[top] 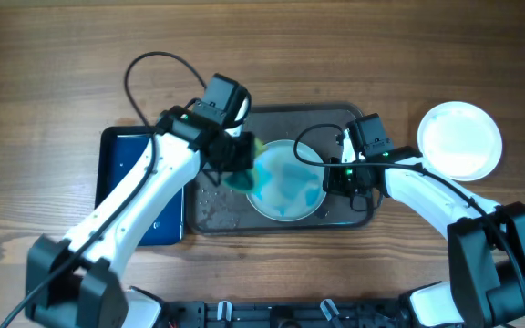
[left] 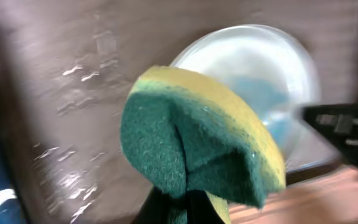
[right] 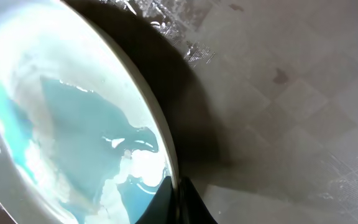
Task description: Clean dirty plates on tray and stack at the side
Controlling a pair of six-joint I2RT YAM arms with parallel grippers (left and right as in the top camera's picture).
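Centrally on the tray lies a plate pooled with blue-teal. The left gripper is clenched on a sponge at the plate's left rim in the frame. The right gripper is at the opposite rim, while the sponge is held up in the air.

The right wrist view shows the right gripper pinching that rim, which overhead hides. The left wrist view shows the sponge clear of the plate. A second plate sits on the surface at upper right.

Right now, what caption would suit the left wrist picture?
Left hand grips a folded green-and-yellow sponge in front of a teal-smeared white plate over the wet tray.
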